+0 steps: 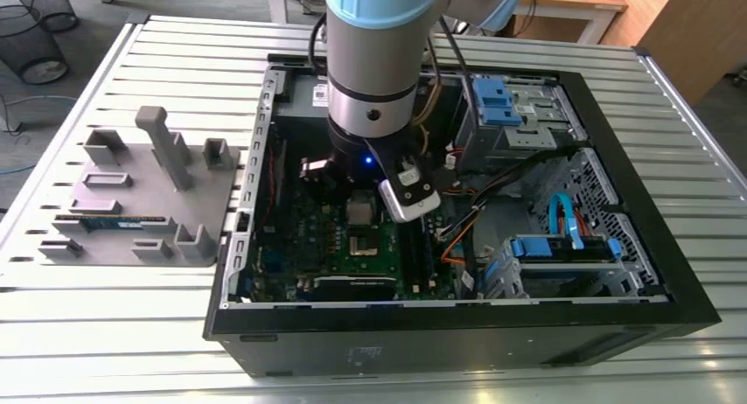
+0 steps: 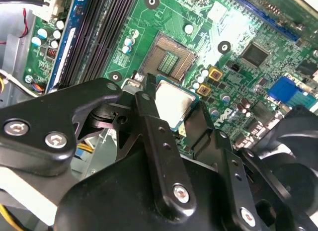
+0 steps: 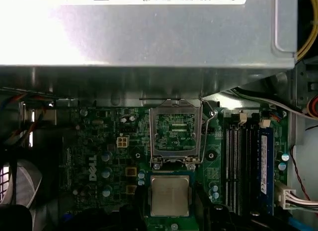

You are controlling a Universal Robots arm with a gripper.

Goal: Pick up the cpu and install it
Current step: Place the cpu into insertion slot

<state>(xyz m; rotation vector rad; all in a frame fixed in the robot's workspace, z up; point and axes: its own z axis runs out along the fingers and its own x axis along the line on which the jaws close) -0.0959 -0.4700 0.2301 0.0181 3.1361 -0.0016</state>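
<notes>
My gripper [image 2: 173, 114] is clenched on the cpu [image 2: 171, 98]. In the second wrist view its two black fingers [image 2: 149, 116] press against opposite edges of the chip, whose silver top faces the camera. The cpu hangs over the green motherboard [image 2: 238, 77], just beside the open socket [image 2: 169, 58] and not seated in it; the socket's contact field lies bare. The first wrist view shows the same: the cpu [image 3: 170, 195] is right next to the socket [image 3: 176, 134], with the dark memory slots [image 3: 238, 161] near by.

In the exterior view the arm [image 1: 373, 63] reaches down into the open computer case [image 1: 467, 330], which lies on the slatted metal counter [image 1: 117, 343]. At the exterior view's left of the case I see a grey fixture plate [image 1: 135, 196] with a memory stick [image 1: 117, 221] lying on it.
</notes>
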